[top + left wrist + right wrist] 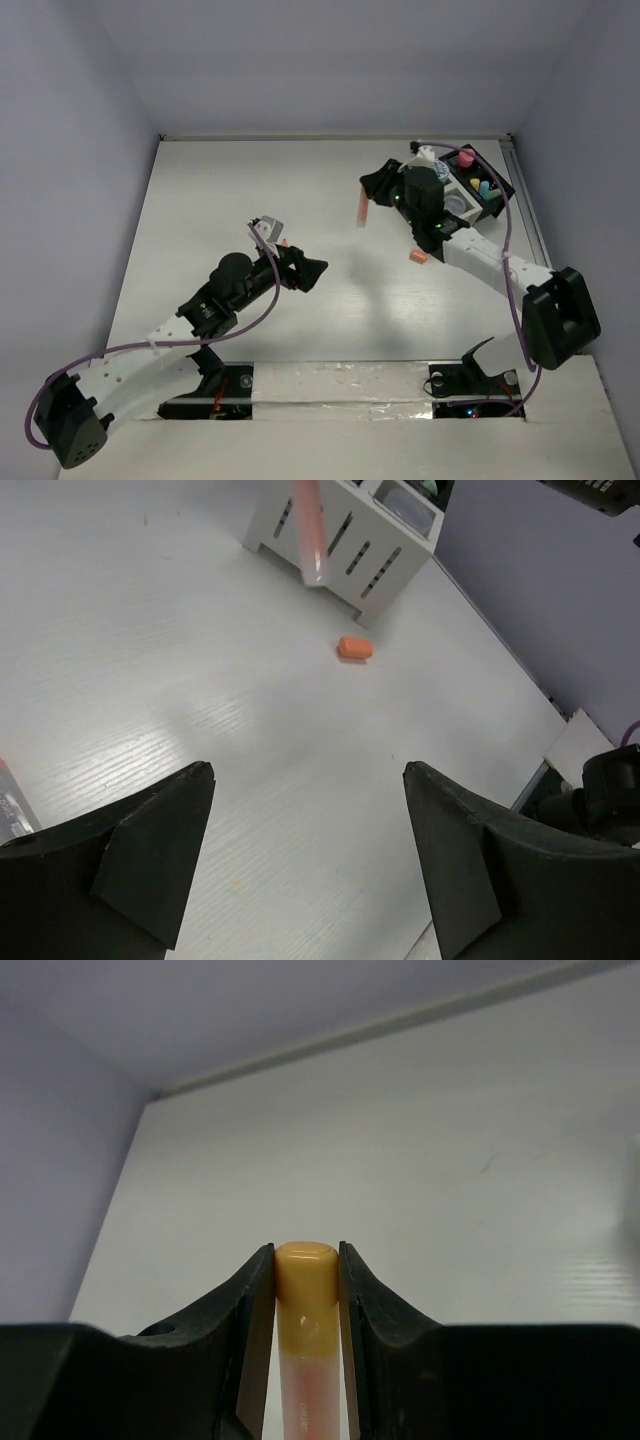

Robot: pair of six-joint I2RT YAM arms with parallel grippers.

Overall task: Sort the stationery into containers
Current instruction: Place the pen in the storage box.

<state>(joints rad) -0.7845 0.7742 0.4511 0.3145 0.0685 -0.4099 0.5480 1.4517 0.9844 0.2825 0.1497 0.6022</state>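
An orange pen (361,208) is being clamped by the right gripper (306,1260), its long axis running twelve-to-six. The left gripper (308,772) is being held wide.

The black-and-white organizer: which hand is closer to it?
Right. The right hand, gripping an orange pen, is just left of the organizer; the left hand sits open farther away, mid-table.

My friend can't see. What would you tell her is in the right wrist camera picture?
Two black fingers squeeze a pen with a yellow cap, right in the middle of the picture. Behind it are a white table and pale purple walls.
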